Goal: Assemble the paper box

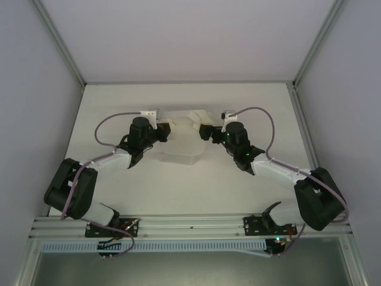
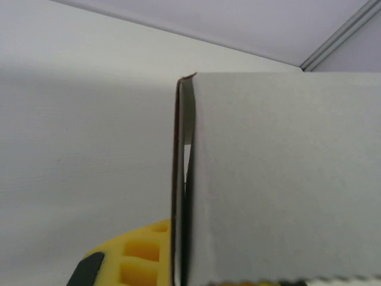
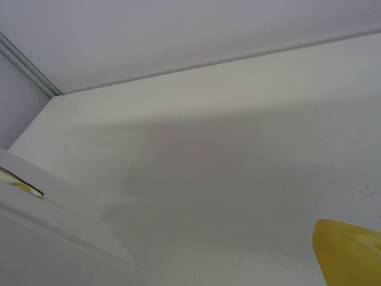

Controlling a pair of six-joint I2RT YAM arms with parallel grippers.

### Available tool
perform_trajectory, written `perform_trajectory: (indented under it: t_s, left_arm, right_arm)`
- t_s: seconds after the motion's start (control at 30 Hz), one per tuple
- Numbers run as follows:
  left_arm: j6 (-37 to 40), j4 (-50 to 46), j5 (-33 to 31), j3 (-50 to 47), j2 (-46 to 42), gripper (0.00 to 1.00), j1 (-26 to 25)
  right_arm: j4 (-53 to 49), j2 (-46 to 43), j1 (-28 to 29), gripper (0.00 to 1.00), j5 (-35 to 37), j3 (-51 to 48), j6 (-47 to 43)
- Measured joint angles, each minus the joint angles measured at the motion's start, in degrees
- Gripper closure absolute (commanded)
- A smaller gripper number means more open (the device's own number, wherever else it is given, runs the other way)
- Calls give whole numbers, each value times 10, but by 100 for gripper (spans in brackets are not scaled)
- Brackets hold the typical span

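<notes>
partly folded paper box [image 1: 181, 146], left end effector [image 1: 162, 132] clamping it, right end effector [image 1: 206, 132] unclear

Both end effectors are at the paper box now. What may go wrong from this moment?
The paper box sits between the left end effector and the right end effector; uneven pulling may tear or crumple the thin cardboard.
In the left wrist view, a gap shows between two cardboard layers beside the yellow pad; squeezing there may crease them wrongly.

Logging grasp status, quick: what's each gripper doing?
Left gripper: closed on the paper box edge.
Right gripper: open, beside the box.
</notes>
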Motion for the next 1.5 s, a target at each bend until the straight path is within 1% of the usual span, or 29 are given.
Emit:
perform_trajectory:
  t_s: [0.2, 0.27, 0.4, 0.6, 0.77, 0.83, 0.93, 1.07, 1.17, 1.3, 1.4, 1.5]
  left_arm:
    - [-2, -3, -11, 0, 0, 100, 3]
    - [-2, -2, -11, 0, 0, 100, 3]
    - [-2, -2, -6, 0, 0, 100, 3]
    - [-2, -3, -2, 0, 0, 100, 16]
    - [-1, -13, -1, 0, 0, 100, 24]
    - [0, -16, 0, 0, 0, 100, 24]
    - [3, -20, 6, -1, -1, 100, 24]
    - [12, -23, 19, -2, -3, 100, 24]
    - [16, -23, 28, -2, -4, 100, 24]
    - [18, -24, 36, -2, -4, 100, 24]
    - [18, -24, 39, -2, -4, 100, 24]
    - [18, -24, 40, -2, -4, 100, 24]
  right_arm:
    - [-16, 22, 39, 0, 86, 31, -28]
    - [-23, 19, 45, 0, 103, 33, -33]
    - [-45, -5, 48, 0, 116, 30, -40]
    - [-74, -122, 49, 0, 115, -16, -49]
    - [-129, -230, 47, 0, 113, -18, -61]
    - [-142, -266, 39, 0, 122, -18, -60]
    - [-158, -296, 1, 0, 142, -18, -46]
    - [-191, -278, -62, 0, 148, -12, -24]
    - [-211, -231, -84, 0, 126, 12, -22]
    - [-215, -158, -88, 0, 63, 54, -31]
    - [-211, -110, -88, 0, -11, 81, -45]
    - [-203, -71, -87, 0, -103, 93, -60]
